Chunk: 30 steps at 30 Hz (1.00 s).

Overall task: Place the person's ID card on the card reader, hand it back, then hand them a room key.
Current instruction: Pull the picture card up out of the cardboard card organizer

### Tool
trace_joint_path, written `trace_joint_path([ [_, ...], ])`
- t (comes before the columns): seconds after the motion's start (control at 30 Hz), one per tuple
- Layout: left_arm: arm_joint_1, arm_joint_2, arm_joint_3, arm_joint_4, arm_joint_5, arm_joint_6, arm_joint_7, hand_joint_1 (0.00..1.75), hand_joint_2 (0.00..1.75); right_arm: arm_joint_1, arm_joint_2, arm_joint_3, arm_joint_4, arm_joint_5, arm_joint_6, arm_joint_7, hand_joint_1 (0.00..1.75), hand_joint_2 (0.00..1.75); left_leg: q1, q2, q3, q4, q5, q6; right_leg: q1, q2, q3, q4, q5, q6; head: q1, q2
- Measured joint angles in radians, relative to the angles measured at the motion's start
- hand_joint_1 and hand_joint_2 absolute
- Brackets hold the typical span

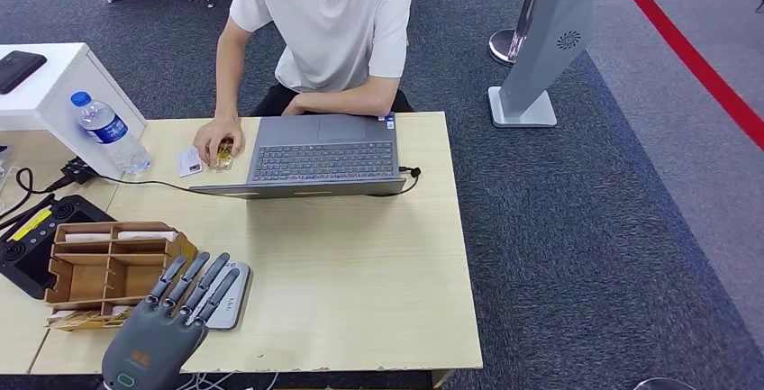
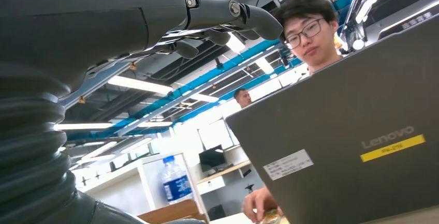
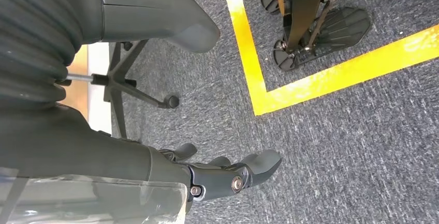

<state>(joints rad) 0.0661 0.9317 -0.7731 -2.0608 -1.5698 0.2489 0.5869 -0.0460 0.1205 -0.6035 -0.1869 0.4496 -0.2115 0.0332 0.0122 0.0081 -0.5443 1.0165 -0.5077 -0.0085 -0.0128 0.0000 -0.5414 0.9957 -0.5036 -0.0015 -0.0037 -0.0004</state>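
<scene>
Card reader point(image 1: 230, 298) half-hidden under left hand point(image 1: 171, 318).

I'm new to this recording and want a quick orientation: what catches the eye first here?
The robot's left hand, fingers spread, hovers over the grey card reader at the table's near edge. Across the table a person sits behind an open laptop, one hand resting beside a white card.

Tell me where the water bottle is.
In the head view the water bottle stands at the table's far left, beside the white cabinet, left of the person's hand.
</scene>
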Motion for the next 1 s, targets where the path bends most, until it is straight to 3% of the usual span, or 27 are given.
trace_joint_path([
  [0.13, -0.024, 0.047, -0.049, -0.039, 0.0, -0.019, 0.042, 0.0, 1.75, 0.0, 0.0, -0.003, 0.0, 0.0, 0.0, 0.0, 0.0, 1.75, 0.0, 0.0, 0.0, 0.0, 0.0, 0.0, 0.0, 0.0, 0.0, 0.0, 0.0, 0.0, 0.0, 0.0],
  [0.4, -0.04, 0.081, -0.086, -0.07, 0.0, -0.029, 0.055, 0.0, 1.75, 0.0, 0.0, -0.004, 0.0, 0.0, -0.002, 0.0, 0.0, 1.75, 0.0, 0.0, 0.0, 0.0, 0.0, 0.0, 0.0, 0.0, 0.0, 0.0, 0.0, 0.0, 0.0, 0.0],
  [0.57, -0.05, 0.111, -0.122, -0.105, 0.0, -0.101, 0.101, 0.0, 1.75, 0.0, 0.0, -0.01, 0.0, 0.0, -0.004, 0.0, 0.0, 1.75, 0.0, 0.0, 0.0, 0.0, 0.0, 0.0, 0.0, 0.0, 0.0, 0.0, 0.0, 0.0, 0.001, 0.0],
  [0.67, -0.012, 0.127, -0.116, -0.127, 0.0, -0.145, 0.109, 0.0, 1.75, 0.0, 0.0, -0.019, 0.0, 0.001, -0.004, 0.0, 0.0, 1.75, 0.0, 0.0, 0.0, 0.0, 0.0, 0.0, 0.0, 0.0, 0.0, 0.0, 0.0, 0.0, 0.0, 0.0],
  [0.8, 0.092, 0.132, -0.049, -0.142, 0.0, -0.17, 0.111, 0.0, 1.75, 0.001, 0.0, -0.025, 0.0, 0.007, -0.001, 0.0, 0.0, 1.75, 0.0, 0.0, 0.0, 0.0, 0.0, 0.0, 0.0, 0.0, -0.001, 0.0, 0.0, 0.0, -0.001, 0.0],
  [1.0, 0.227, 0.104, 0.068, -0.143, -0.001, -0.166, 0.111, 0.0, 1.75, 0.001, 0.0, -0.028, 0.0, 0.022, 0.0, 0.0, 0.0, 1.75, 0.0, 0.0, -0.001, 0.0, 0.0, 0.0, 0.0, 0.0, 0.0, 0.0, -0.001, 0.0, 0.0, 0.0],
])
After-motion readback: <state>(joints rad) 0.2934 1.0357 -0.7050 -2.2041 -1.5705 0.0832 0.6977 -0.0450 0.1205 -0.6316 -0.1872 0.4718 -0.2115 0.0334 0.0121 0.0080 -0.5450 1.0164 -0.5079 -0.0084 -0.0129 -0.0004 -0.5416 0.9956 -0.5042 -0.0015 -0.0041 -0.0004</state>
